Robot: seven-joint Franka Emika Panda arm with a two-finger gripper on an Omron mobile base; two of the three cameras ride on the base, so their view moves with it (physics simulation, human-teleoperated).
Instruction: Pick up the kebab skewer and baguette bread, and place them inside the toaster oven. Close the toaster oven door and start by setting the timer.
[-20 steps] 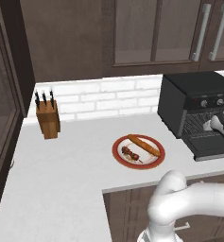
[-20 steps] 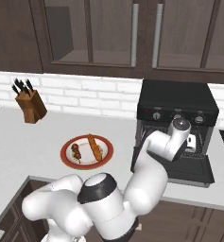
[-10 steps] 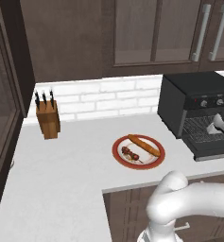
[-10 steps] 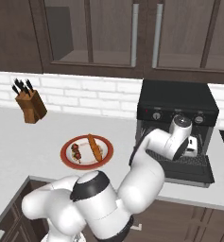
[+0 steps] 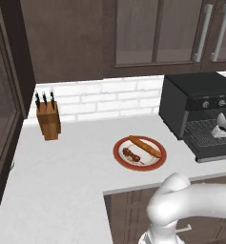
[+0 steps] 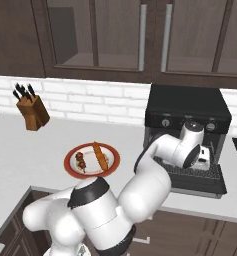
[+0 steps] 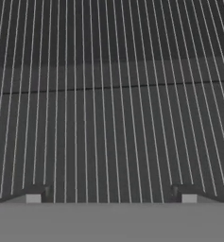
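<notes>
The black toaster oven (image 5: 193,93) (image 6: 186,101) stands at the right of the counter, and its door (image 5: 215,153) (image 6: 199,183) hangs folded down flat. My gripper (image 6: 204,159) (image 5: 225,130) (image 7: 111,196) sits at the oven mouth, over the door. It is open, and its fingertips (image 7: 33,197) stand wide apart with nothing between them, pointing at the wire rack (image 7: 108,118). The orange-brown baguette bread (image 5: 146,146) (image 6: 99,156) and the dark kebab skewer (image 5: 132,155) (image 6: 81,160) lie side by side on a red-rimmed plate (image 5: 116,151) (image 6: 68,163) left of the oven.
A wooden knife block (image 5: 48,122) (image 6: 34,111) stands at the back left by the white brick wall. Dark wall cabinets (image 6: 140,35) hang above the counter. The counter's front edge (image 5: 133,188) steps back just in front of the plate.
The hand stays at the oven mouth with its jaws still wide. The arm's elbow has shifted slightly. Plate, bread and skewer have not moved.
</notes>
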